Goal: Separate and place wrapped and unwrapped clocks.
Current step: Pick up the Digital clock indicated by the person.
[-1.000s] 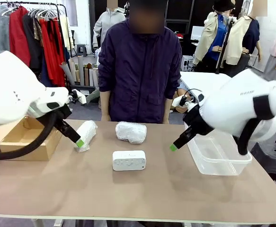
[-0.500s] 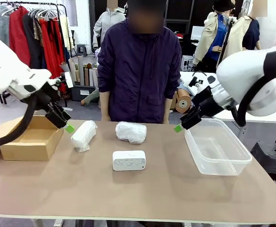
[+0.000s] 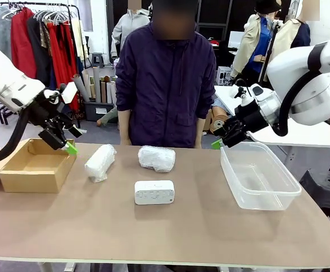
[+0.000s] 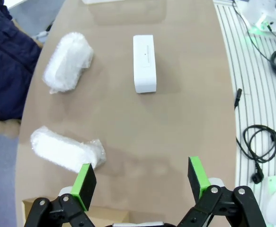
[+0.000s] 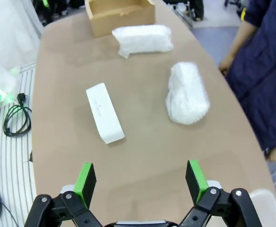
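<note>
Two clocks wrapped in white bubble wrap lie on the brown table: one [image 3: 100,162] at the left, one [image 3: 156,158] at the middle in front of the person. The bare white clock [image 3: 154,192] lies nearer me, at the middle. My left gripper [image 3: 68,147] hangs open above the cardboard box's right edge, empty. My right gripper [image 3: 218,143] hangs open above the clear bin's far left corner, empty. The left wrist view shows the wrapped clocks [image 4: 66,151] [image 4: 68,63] and the bare clock [image 4: 144,63] beyond the open fingers. The right wrist view shows the bare clock [image 5: 104,112] and the wrapped clocks [image 5: 187,93] [image 5: 142,39].
An open cardboard box [image 3: 35,166] stands at the table's left end. A clear plastic bin [image 3: 258,176] stands at the right end. A person in a dark jacket [image 3: 166,79] stands at the far edge. Cables lie on the white ribbed platform beside the table.
Both arms have risen and drawn outward: the left gripper from beside the left wrapped clock to above the box, the right gripper from the bin's near left to its far corner.
</note>
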{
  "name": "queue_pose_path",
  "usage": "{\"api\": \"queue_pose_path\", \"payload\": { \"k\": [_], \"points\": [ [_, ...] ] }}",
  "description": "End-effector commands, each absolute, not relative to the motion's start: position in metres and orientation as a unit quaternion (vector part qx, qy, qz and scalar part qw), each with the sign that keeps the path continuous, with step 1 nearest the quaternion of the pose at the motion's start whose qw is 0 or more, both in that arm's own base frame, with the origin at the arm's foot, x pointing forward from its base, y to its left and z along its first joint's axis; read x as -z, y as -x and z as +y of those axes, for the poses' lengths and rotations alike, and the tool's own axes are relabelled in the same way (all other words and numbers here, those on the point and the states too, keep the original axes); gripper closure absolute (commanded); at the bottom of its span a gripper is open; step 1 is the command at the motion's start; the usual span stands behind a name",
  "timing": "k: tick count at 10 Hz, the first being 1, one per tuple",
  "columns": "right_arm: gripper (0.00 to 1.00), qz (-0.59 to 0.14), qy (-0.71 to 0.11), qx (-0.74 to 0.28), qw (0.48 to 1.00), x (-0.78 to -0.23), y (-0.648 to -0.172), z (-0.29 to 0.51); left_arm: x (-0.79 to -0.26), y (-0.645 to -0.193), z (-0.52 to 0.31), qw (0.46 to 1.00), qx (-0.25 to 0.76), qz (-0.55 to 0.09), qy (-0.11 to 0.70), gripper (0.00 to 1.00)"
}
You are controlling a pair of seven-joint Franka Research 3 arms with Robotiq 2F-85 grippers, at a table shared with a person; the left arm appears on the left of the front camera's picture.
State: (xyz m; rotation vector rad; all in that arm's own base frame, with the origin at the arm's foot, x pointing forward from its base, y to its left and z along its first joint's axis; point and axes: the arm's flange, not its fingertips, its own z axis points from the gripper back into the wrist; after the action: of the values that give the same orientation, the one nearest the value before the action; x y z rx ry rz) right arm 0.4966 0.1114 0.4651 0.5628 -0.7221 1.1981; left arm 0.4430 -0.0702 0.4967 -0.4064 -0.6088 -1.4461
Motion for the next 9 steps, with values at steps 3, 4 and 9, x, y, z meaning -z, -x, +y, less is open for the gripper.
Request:
{"api": "queue_pose_path", "payload": {
  "k": [3, 4, 9],
  "points": [
    [0.00, -0.328, -0.255, -0.544, 0.729, -0.465, -0.497, 0.111, -0.497, -0.443, -0.070, 0.689, 0.646, -0.272, 0.182, 0.00],
    [0.00, -0.328, -0.255, -0.544, 0.729, -0.465, -0.497, 0.111, -0.497, -0.443, -0.070, 0.689, 0.646, -0.272, 0.182, 0.00],
    [0.00, -0.332, -0.280, -0.606, 0.666, -0.494, -0.512, 0.100, -0.529, -0.470, -0.039, 0.653, 0.662, -0.292, 0.225, 0.00]
  ]
}}
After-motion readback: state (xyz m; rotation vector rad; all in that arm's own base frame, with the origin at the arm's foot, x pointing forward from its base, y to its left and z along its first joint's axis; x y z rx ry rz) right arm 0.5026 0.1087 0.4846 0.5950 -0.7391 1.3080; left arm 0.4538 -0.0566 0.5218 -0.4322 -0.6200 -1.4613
